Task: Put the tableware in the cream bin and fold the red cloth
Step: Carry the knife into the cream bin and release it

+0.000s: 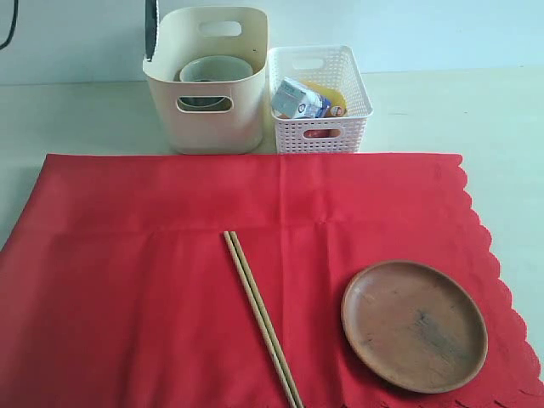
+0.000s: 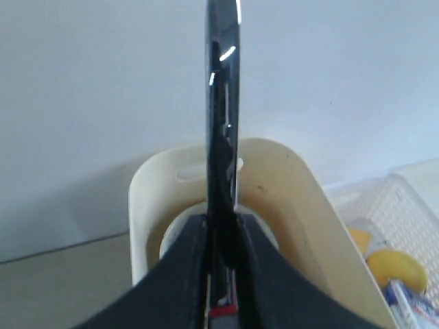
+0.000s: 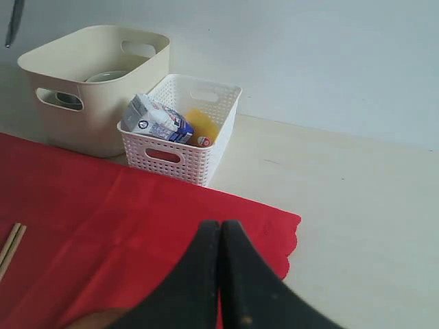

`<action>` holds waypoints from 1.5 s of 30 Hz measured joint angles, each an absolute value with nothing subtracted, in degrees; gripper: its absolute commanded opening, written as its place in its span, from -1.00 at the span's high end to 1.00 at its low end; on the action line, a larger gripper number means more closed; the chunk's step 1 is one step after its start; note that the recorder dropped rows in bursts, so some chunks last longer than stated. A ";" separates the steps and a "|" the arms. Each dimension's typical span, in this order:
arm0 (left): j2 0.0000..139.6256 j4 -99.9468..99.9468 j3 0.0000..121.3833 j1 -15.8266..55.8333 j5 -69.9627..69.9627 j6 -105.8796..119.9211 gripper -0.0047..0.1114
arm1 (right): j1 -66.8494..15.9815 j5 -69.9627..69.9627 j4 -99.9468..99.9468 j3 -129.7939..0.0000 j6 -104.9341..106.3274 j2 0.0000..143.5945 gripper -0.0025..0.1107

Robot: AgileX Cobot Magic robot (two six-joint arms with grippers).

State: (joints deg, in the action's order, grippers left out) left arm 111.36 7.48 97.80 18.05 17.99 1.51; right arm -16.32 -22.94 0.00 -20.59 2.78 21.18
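Exterior view, white basket (image 1: 293, 136) beside cream bin (image 1: 212, 127), left pincer (image 2: 221, 226) clamping knife (image 2: 223, 103), right pincer (image 3: 221, 229) together

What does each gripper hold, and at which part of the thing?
The left gripper pinches the metal knife near one end; handle or blade, I cannot tell. The right gripper is shut and holds nothing.

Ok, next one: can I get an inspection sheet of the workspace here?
Surface: pale tabletop, large bright red cloth spread flat on it.
Job's things: white ceramic bowl inside tall cream plastic bin; wooden chopsticks and round brown wooden plate on the cloth.
Clutter: white lattice basket holding small milk carton and yellow food.
Hands: left hand shut on metal knife above the bin; right hand shut, empty, over the cloth.
Cables: dark curved strand at frame edge, possibly a cable.
Surroundings: plain pale wall.
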 measured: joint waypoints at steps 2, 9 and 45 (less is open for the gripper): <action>113.04 9.29 98.08 18.05 14.22 1.51 0.92 | -16.32 -22.94 0.00 -20.59 2.78 21.18 0.96; 119.76 12.83 98.37 18.05 5.01 1.51 0.92 | -16.32 -22.94 0.00 -20.59 2.78 21.18 0.96; 115.54 11.33 98.37 19.85 20.53 2.92 0.29 | -16.32 -23.04 0.00 -20.59 2.78 21.18 0.96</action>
